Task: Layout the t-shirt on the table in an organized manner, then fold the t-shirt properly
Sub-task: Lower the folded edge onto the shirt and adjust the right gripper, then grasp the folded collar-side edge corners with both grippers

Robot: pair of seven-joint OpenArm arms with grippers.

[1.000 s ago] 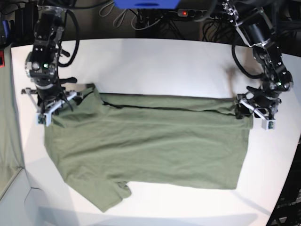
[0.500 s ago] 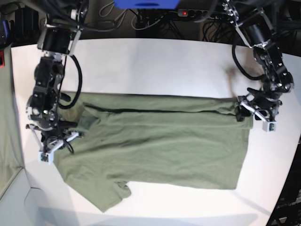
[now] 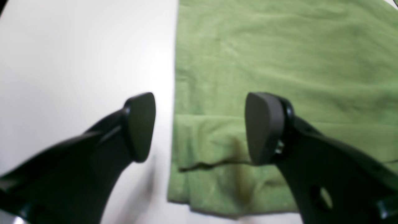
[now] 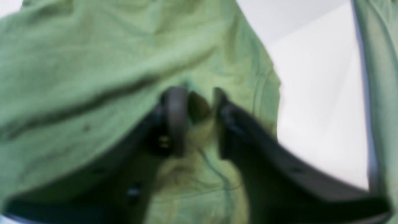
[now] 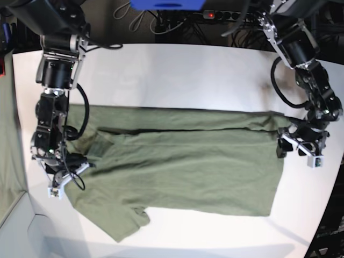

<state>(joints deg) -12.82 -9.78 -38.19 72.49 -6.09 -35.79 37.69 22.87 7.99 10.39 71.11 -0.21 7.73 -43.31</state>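
The olive-green t-shirt (image 5: pixel 183 166) lies spread across the white table (image 5: pixel 177 75), its far edge folded over into a strip and one sleeve pointing at the near edge. My right gripper (image 5: pixel 72 166) hovers over the shirt's left end. In its wrist view the right gripper (image 4: pixel 199 115) is blurred, its jaws a little apart with a fold of the t-shirt (image 4: pixel 93 62) between them. My left gripper (image 5: pixel 285 146) hovers at the shirt's right end. Seen from its wrist, the left gripper (image 3: pixel 199 124) is wide open over the t-shirt's (image 3: pixel 279 62) folded corner, holding nothing.
A power strip (image 5: pixel 215 15), cables and a blue object (image 5: pixel 166 4) sit behind the table's far edge. A greenish surface (image 5: pixel 8 134) borders the table on the left. The table's curved right edge runs just beyond my left gripper.
My right arm swept toward the near edge, dragging the shirt's left end with it, and its jaws have parted. The left gripper shifted slightly nearer, still open.
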